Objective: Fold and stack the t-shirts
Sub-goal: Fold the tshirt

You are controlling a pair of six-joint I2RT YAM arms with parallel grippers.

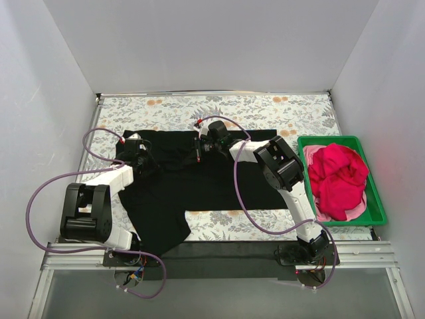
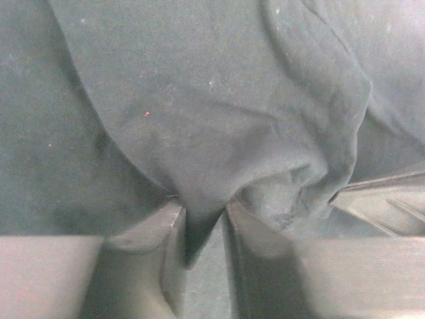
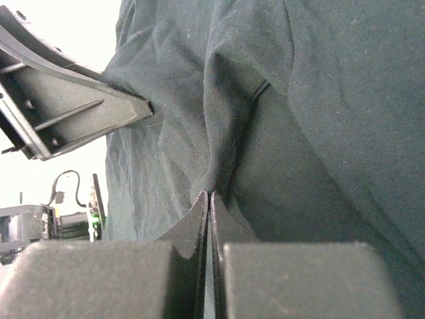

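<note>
The right jaw is closed, and the left still closing, on folds of the black t-shirt point(image 1: 199, 186), which you see spread on the worktop point(image 1: 265, 109) left of the green crate point(image 1: 378, 205). The pinkish-red t-shirt point(image 1: 339, 176) lies inside that crate.

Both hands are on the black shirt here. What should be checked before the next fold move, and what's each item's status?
1. Left hand grips the black t-shirt: not yet, cloth is between its fingers but they are still closing.
2. Right hand grips the shirt: ok, it is closed on a raised fold.
3. Shirt lies flat and square: not ok, one corner trails toward the near edge of the table.
4. Pinkish-red t-shirt is out of the way: ok, it is heaped in the green crate.
5. Right arm's cable is clear of the cloth: not ok, it crosses over the shirt.
6. Layers in each grip: cannot tell.
</note>
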